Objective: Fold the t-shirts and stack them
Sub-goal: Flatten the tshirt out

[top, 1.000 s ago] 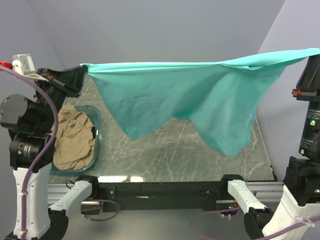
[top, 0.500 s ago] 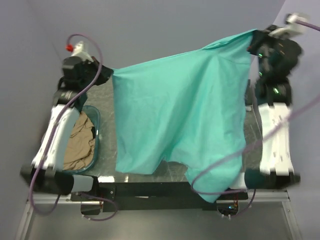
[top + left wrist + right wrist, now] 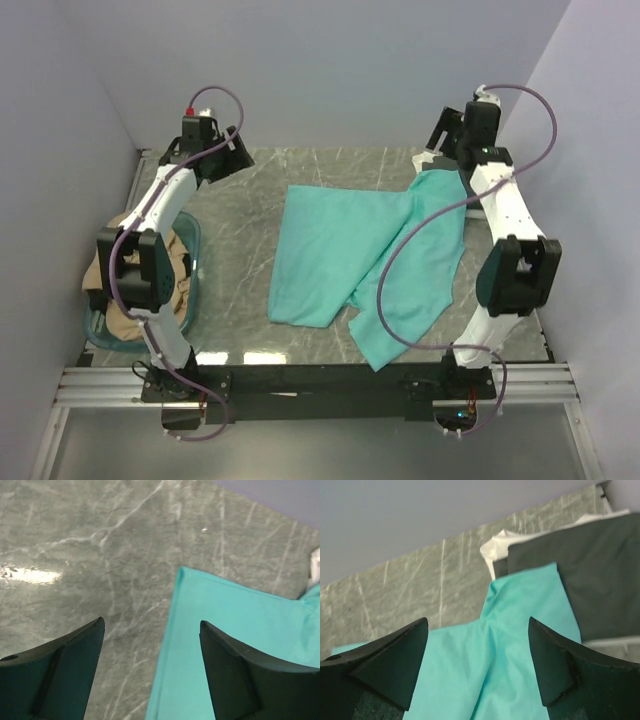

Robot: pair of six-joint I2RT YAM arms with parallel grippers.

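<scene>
1. Desk (image 3: 245,215): grey marbled top that carries everything. Both arms reach out to its far edge.
2. Teal shirt (image 3: 345,240): lies loose on the desk, centre to right, and is not yet folded. A diagonal ridge of bunched cloth runs through the middle. Its long axis runs far to near, with the top edge at the far side and the lower ends trailing toward the arm bases.
3. Basket (image 3: 193,250): sits at the left edge of the desk, well apart from the teal shirt.
4. Tan shirt (image 3: 176,268): crumpled inside the basket, waiting its turn.
5. Dark grey shirt (image 3: 590,570): folded flat at the far right corner. The teal shirt's far right corner appears to lap onto its edge, though the right wrist view is too oblique to be sure.
6. White shirt (image 3: 495,542): only a sliver shows, peeking out from under the dark grey one.
7. Right tool (image 3: 477,620): fingers spread wide with nothing between them. It hangs over the teal shirt's far right corner, so this arm is the nearer one and the cloth extends from it toward the near left.
8. Left tool (image 3: 151,622): also spread and empty, over bare desk. The shirt's far left corner lies just to its right, ahead of the gap between the fingers.
9. Judgement: the next move is a flattening or a first fold. Both top corners are within reach, and the left arm needs a short shift right.
</scene>
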